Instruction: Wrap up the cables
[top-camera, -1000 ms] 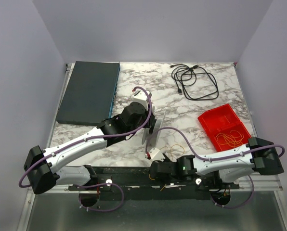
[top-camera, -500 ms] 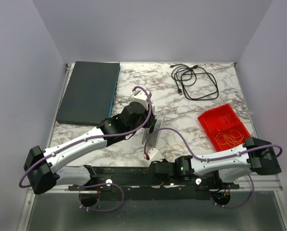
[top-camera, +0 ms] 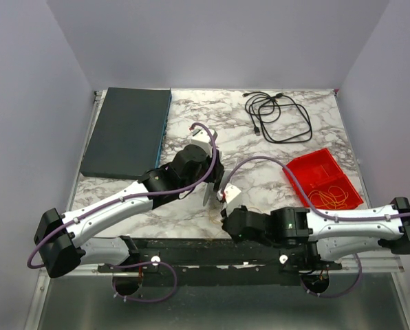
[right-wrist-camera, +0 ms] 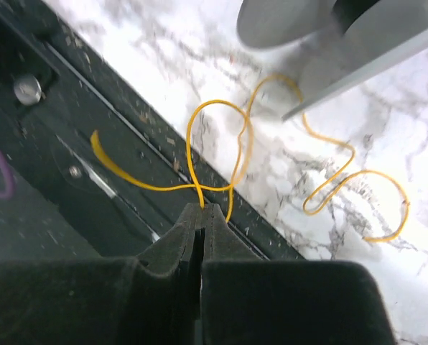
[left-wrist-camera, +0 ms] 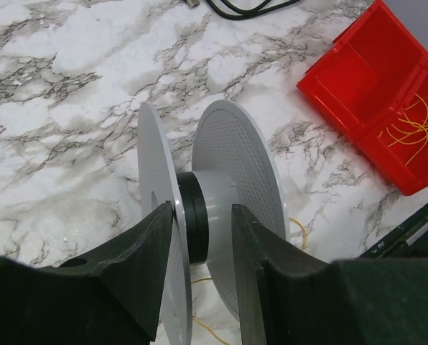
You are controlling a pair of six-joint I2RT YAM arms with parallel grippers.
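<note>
One white reel, one red bin, one black cord, one dark box, one loose yellow cable, and an uncountable tangle more in the bin.

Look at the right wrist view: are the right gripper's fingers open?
No: the right gripper is shut, clamped at its tip on the yellow wire.
</note>
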